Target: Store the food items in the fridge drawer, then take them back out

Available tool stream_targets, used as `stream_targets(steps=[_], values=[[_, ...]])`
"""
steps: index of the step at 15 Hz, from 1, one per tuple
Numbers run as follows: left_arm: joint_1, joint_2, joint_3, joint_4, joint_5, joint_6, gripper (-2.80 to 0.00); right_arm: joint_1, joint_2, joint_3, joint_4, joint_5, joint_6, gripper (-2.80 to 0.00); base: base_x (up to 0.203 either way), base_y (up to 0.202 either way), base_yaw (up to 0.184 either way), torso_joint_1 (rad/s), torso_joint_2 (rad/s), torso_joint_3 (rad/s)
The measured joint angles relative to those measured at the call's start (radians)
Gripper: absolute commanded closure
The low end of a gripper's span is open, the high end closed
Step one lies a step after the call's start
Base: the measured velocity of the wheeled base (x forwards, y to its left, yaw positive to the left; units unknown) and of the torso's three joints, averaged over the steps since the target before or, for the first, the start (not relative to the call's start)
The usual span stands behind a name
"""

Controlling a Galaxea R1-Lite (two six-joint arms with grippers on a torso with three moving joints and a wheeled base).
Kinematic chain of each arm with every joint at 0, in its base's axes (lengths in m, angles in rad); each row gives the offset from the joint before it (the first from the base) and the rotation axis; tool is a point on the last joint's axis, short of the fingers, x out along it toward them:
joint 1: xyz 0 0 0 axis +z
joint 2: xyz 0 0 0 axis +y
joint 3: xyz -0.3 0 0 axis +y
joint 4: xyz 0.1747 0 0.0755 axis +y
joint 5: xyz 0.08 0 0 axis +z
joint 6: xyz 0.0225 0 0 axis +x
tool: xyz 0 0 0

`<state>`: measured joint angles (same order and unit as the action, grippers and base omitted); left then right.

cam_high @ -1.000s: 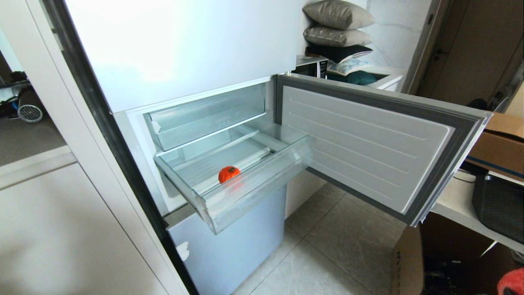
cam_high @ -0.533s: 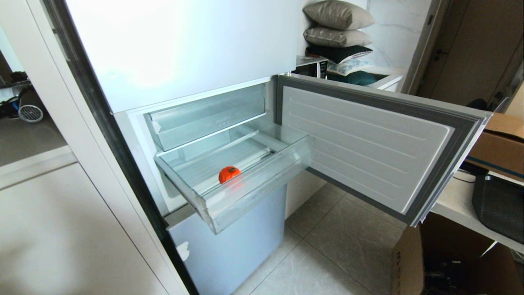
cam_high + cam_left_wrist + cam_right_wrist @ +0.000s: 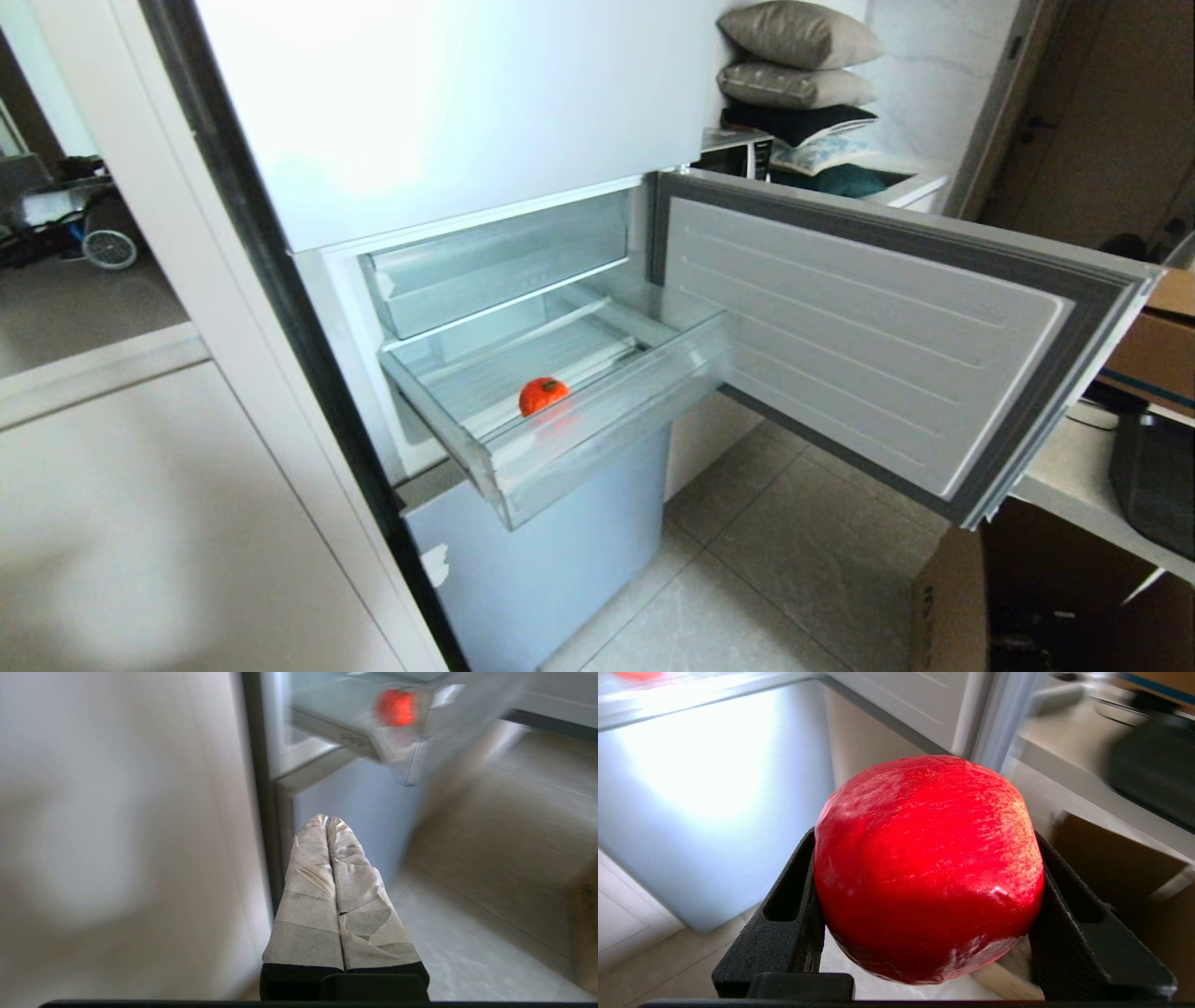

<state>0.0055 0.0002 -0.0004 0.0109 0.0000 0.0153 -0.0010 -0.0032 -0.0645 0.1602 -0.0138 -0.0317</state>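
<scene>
Stack of pillows piled up past the open fridge door, with a microwave just beside them. Cardboard boxes sit on the tile floor under a white shelf. Small fan far off left.

Orange-red fruit in fridge drawer

Left gripper pale tape-wrapped jaws; right gripper black, textured, slotted jaws.
</scene>
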Motion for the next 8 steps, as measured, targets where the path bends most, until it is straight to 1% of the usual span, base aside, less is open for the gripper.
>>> stream_targets(steps=[8], values=[[0.001, 0.000, 0.000, 0.000, 0.000, 0.000, 0.00, 0.001, 0.000, 0.000, 0.001, 0.000, 0.001, 0.00, 0.002, -0.008, 0.173, 0.003, 0.00, 0.003]])
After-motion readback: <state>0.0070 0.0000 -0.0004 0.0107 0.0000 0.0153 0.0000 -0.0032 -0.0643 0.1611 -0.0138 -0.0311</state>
